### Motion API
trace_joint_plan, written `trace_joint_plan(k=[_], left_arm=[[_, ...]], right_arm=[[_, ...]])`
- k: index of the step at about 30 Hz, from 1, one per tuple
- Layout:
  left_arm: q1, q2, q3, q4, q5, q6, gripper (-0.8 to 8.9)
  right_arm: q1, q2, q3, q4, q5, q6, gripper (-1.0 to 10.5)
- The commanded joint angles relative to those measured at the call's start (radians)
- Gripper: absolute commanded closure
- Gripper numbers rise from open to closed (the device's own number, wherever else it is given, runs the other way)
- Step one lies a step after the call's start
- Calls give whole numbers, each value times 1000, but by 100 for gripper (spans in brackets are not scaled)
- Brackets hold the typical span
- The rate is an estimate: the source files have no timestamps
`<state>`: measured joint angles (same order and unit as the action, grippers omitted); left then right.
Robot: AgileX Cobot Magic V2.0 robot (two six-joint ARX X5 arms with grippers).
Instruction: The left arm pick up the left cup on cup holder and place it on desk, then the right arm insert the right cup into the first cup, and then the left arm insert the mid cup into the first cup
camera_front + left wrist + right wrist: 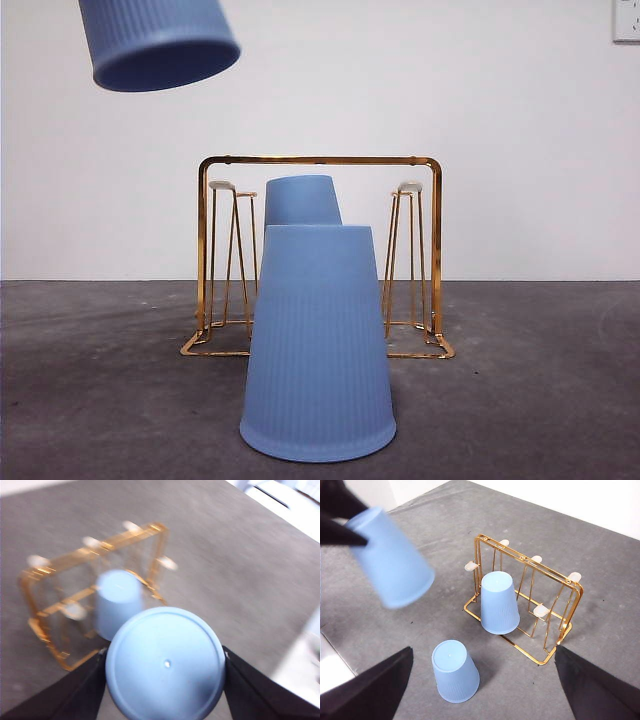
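Observation:
My left gripper (165,666) is shut on a blue cup (165,662), its jaws pressing both sides. That cup (160,45) hangs mouth-down and tilted, high at the left, above the desk (520,400). A second blue cup (318,345) stands upside down on the desk in front of the gold cup holder (320,160). A third blue cup (300,200) sits inverted on the holder's middle peg. In the right wrist view, my right gripper (483,652) is open and empty above the desk cup (454,672), with the holder (555,580) beyond and the held cup (390,560) off to one side.
The holder's outer pegs (221,186) (410,187) are bare, with pale tips. A white wall rises behind the desk, with a socket plate (627,20) at the top right. The desk's edge (330,670) shows in the right wrist view.

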<state>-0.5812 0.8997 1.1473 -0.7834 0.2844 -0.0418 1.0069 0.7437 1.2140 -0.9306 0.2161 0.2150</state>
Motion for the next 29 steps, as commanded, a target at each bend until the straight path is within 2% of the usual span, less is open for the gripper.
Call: trace_joint_plan(k=[1, 12, 16, 18, 29], left_arm=[[-63, 14, 25, 0, 3, -24, 536], [-276, 157, 25, 72, -93, -23, 536], [-336, 229, 25, 77, -182, 0, 535], [-353, 263, 25, 83, -217, 9, 534], [-370, 426, 24, 178, -217, 11, 535]], right_arm=[[9, 6, 15, 10, 13, 10, 492], [9, 6, 14, 10, 20, 14, 492], [9, 6, 14, 10, 20, 19, 492], [9, 6, 14, 10, 20, 21, 492], [10, 6, 14, 9, 20, 21, 492]])
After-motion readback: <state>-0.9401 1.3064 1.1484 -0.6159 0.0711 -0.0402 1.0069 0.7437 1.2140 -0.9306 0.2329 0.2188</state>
